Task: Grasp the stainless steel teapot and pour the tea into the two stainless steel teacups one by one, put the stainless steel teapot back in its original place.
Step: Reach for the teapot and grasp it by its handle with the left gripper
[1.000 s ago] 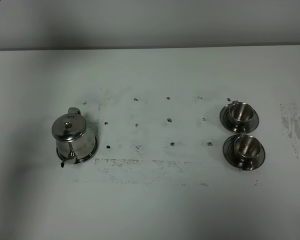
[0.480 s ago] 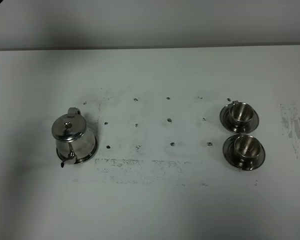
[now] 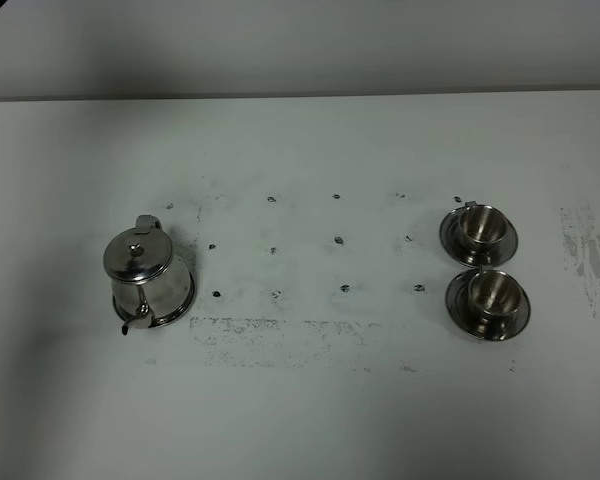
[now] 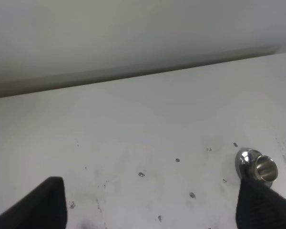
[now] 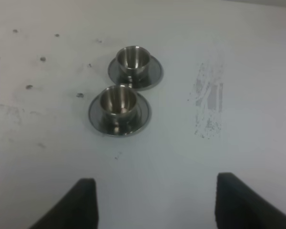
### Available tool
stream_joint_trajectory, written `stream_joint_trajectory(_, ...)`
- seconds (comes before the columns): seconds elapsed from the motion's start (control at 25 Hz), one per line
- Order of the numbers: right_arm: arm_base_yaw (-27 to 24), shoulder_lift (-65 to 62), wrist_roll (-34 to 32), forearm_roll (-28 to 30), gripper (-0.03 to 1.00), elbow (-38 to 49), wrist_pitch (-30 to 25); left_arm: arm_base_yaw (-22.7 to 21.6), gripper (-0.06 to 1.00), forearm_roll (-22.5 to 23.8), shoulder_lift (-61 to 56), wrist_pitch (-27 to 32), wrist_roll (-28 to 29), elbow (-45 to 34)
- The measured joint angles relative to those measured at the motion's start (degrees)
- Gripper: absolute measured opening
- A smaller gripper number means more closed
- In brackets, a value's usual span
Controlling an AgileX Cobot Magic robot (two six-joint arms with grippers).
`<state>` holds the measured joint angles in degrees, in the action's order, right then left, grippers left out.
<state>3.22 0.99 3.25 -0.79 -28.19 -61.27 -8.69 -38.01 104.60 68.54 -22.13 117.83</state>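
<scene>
The stainless steel teapot [image 3: 145,275] stands at the table's left with its lid on, spout toward the front edge and handle toward the back. No tea shows; the lid hides the pot's inside. The two stainless steel teacups sit on saucers at the right, the far one [image 3: 479,228] behind the near one [image 3: 488,294]. Neither arm appears in the exterior view. In the right wrist view my right gripper [image 5: 155,180] is open, well short of the near cup [image 5: 117,102] and the far cup [image 5: 132,59]. My left gripper [image 4: 150,183] is open, and one teacup [image 4: 257,167] shows beside its finger.
The white table [image 3: 310,400] has dark scuffs and small dots between the teapot and the cups. A grey smudge patch [image 3: 585,255] lies right of the cups. A wall runs along the table's far edge.
</scene>
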Motion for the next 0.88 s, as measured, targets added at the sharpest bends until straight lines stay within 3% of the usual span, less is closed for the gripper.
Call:
stream_joint_trajectory(0.2,0.0,0.0,0.0,0.0,0.51,0.0,0.0,1.7,0.69,0.5,-0.1,0.0,-3.4,0.0)
stream_joint_trajectory(0.4,0.0,0.0,0.0,0.0,0.51,0.0,0.0,10.0,0.69,7.6,-0.1,-2.8,-3.4,0.0)
stream_joint_trajectory(0.68,0.0,0.0,0.0,0.0,0.51,0.0,0.0,24.2,0.69,29.3,-0.1,-3.5,0.5,0.0)
stream_joint_trajectory(0.88,0.0,-0.1,0.0,0.0,0.51,0.0,0.0,30.4,0.66,47.7,0.8,-3.7,4.9,-1.6)
